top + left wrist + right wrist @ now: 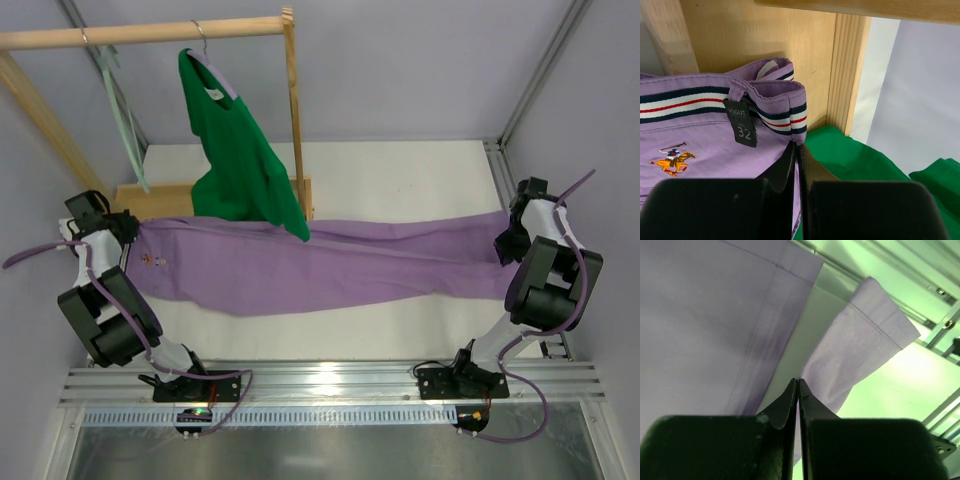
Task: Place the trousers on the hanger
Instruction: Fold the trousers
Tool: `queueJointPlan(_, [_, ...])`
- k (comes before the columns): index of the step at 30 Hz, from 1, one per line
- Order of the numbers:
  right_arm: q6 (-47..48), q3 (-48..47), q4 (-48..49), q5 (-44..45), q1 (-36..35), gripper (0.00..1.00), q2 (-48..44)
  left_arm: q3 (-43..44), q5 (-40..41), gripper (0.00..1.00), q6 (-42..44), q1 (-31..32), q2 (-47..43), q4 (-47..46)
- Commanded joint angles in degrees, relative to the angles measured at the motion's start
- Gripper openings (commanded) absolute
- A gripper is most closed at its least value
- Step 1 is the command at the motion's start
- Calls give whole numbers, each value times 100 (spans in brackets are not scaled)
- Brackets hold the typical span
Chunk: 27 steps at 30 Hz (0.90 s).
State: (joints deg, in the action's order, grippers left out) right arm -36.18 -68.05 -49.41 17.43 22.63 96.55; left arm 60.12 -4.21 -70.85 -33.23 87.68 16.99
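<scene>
We see the trousers [330,265] stretched from nine to three o'clock, left gripper [797,150] pinched shut on their waist end, right gripper [798,382] clamped on a leg end, the hanger [122,115] on the wooden rail [150,35] at eleven o'clock

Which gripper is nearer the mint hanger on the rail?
Left. The left gripper holds the trousers waistband below the hanger; the right gripper pinches one leg end, far across.

Green top [245,165] on a wooden rack [150,33], white table [400,170]
</scene>
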Motion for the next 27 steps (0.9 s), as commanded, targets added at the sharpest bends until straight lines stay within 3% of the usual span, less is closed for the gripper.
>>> queueJointPlan(1, [234,-717,-78,577,4,4,-225,70,-27,0,115,19,-251,-117])
queueJointPlan(7, [410,-1438,-359,683,-154,4,-154,-70,-28,1,-51,10,-383,-161])
queueJointPlan(14, [656,-1386,-438,1051,-242,4,-400,-26,43,0,-131,10,-532,-39])
queueJointPlan(27, [815,-1281,-1535,2237,-233,4,-1832,-158,281,0,-25,1,-875,6])
